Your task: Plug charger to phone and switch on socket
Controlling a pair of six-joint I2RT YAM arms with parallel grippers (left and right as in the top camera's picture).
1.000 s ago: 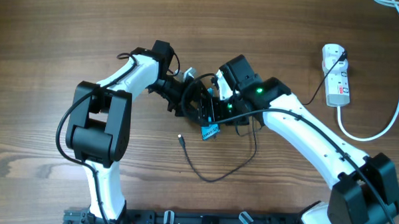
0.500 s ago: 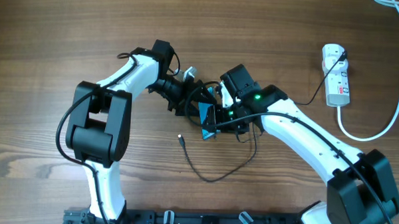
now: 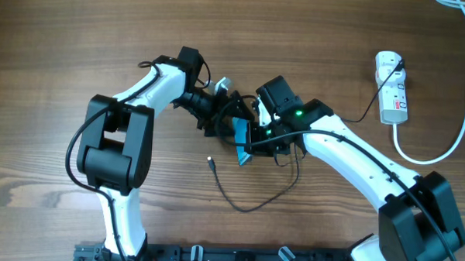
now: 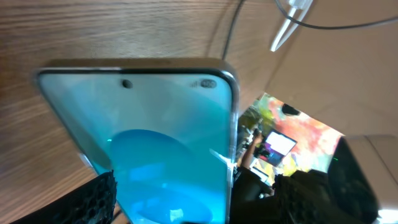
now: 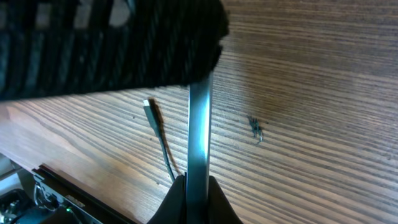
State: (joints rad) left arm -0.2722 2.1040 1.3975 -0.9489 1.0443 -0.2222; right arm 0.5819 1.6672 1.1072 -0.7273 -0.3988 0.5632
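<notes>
The phone [image 3: 241, 140], teal screen lit, stands on its long edge above the middle of the table. My right gripper [image 3: 255, 139] is shut on it; in the right wrist view its fingertips [image 5: 198, 186] pinch the thin edge of the phone [image 5: 199, 124]. My left gripper [image 3: 226, 122] is open, its jaws standing wider than the phone [image 4: 155, 137] between them. The charger lies loose on the wood, its plug tip [image 3: 210, 162] free below the phone and also seen as the plug tip [image 5: 148, 107]. The socket [image 3: 393, 97] lies at the far right.
A black plug [image 3: 395, 68] sits in the socket, and a white lead [image 3: 425, 159] curls off to the right edge. The black cable [image 3: 249, 205] loops in front of the right arm. Arm bases stand at the table's front edge.
My right gripper has shut on the phone. The phone has been turned from flatter onto its edge. My left gripper's jaws have widened around it.
</notes>
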